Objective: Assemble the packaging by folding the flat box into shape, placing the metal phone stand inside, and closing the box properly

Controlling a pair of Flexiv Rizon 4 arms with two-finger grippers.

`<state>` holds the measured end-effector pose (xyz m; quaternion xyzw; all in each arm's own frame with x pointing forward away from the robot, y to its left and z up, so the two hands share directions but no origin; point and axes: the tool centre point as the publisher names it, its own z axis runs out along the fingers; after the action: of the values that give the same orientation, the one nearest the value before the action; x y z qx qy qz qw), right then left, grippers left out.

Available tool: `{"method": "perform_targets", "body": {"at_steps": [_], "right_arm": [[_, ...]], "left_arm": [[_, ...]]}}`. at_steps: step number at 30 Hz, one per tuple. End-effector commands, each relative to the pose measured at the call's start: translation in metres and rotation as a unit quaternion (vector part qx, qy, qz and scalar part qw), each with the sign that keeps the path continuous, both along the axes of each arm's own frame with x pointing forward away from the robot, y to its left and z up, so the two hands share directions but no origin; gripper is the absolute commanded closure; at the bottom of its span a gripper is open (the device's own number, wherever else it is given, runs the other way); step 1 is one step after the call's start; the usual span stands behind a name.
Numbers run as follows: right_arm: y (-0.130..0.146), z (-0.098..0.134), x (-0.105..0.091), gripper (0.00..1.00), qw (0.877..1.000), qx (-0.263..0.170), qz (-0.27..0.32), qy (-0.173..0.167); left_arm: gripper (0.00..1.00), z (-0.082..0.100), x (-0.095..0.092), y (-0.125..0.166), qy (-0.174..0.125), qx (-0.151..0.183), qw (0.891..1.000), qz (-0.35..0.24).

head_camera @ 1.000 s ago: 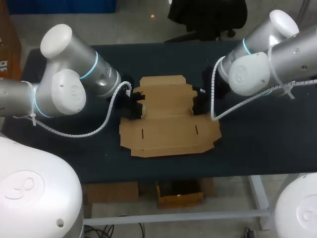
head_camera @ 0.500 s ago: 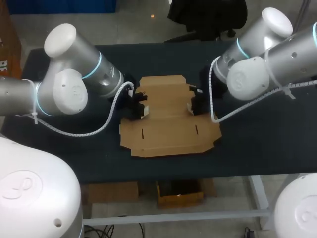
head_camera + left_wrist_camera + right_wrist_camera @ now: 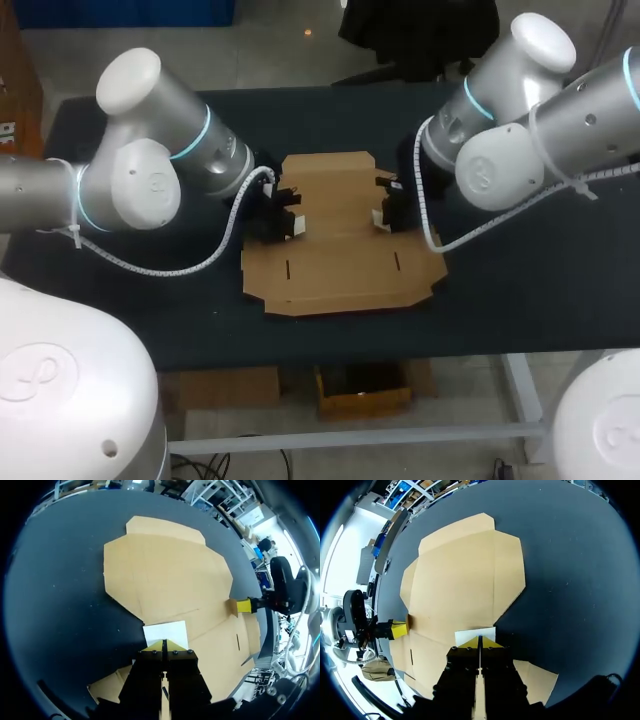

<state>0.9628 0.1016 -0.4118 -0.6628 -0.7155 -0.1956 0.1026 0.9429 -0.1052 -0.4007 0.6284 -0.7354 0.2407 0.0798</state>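
Looking down from the head view, the flat cardboard box (image 3: 340,240) lies unfolded in the middle of the table (image 3: 520,270), with the left gripper (image 3: 285,215) and right gripper (image 3: 385,212) at its opposite side flaps. From the left wrist, the left gripper's tips are pressed together on nothing, nosing against a pale left flap (image 3: 166,631); from the right wrist, the right gripper's tips are likewise closed and empty against the right flap (image 3: 476,634). I judge the board light, thin and prone to sliding, bending readily at its creases, so it is best pinched at a flap's free edge
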Motion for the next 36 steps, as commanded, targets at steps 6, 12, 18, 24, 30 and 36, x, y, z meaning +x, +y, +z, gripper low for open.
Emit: {"method": "perform_targets", "body": {"at_steps": [6,12,18,24,30,36], "right_arm": [[0.005,-0.006,0.0,1.0,1.0,-0.019,-0.008,0.003],[0.006,-0.011,0.001,1.0,0.999,-0.03,-0.013,0.009],[0.006,-0.017,0.002,1.0,0.999,-0.039,-0.021,0.023],[0.004,-0.02,0.001,1.0,0.998,-0.046,-0.026,0.032],[0.002,-0.019,-0.001,1.0,0.998,-0.042,-0.031,0.036],[-0.009,-0.002,-0.004,1.0,0.999,-0.015,-0.035,0.021]], "left_arm": [[1.0,-0.005,0.004,-0.009,0.006,0.01,1.0,-0.002],[1.0,-0.009,0.007,-0.012,0.007,0.016,1.0,-0.002],[1.0,-0.015,0.009,-0.011,0.014,0.02,1.0,0.004],[1.0,-0.019,0.01,-0.008,0.022,0.022,0.999,0.01],[1.0,-0.017,0.008,-0.005,0.022,0.025,0.999,0.012],[1.0,-0.004,0.005,0.002,0.008,0.022,1.0,0.014]]}}
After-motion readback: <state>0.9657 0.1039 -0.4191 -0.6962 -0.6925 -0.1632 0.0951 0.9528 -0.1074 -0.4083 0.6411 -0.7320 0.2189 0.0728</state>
